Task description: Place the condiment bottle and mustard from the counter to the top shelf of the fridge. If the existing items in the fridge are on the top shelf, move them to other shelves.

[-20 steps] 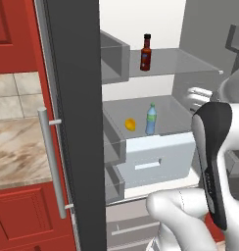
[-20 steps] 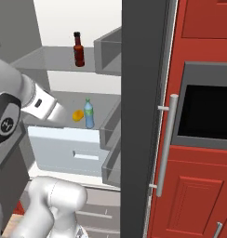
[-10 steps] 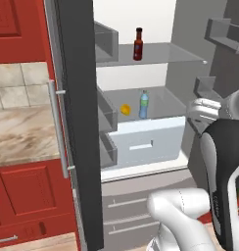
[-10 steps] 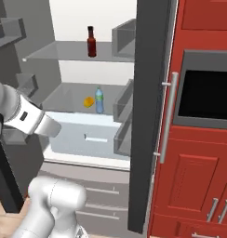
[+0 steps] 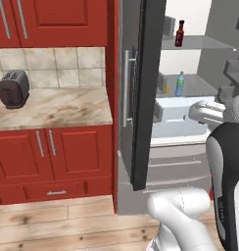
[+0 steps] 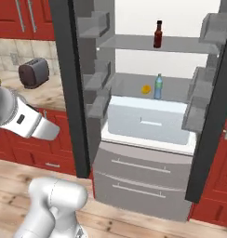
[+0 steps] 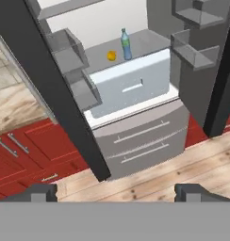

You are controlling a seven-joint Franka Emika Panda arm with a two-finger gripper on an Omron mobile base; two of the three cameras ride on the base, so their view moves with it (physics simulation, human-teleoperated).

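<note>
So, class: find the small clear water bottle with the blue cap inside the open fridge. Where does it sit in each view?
Left base view: small clear water bottle with the blue cap, upper right, on the lower shelf.
Right base view: above centre, right of the small orange fruit.
Hand view: top centre.
Shared landmark: the white fridge drawer just below it.

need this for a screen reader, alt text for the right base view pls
An open fridge: a dark sauce bottle on the top shelf, a water bottle beside a small yellow fruit one shelf down. A toaster sits on the counter at left.
</note>
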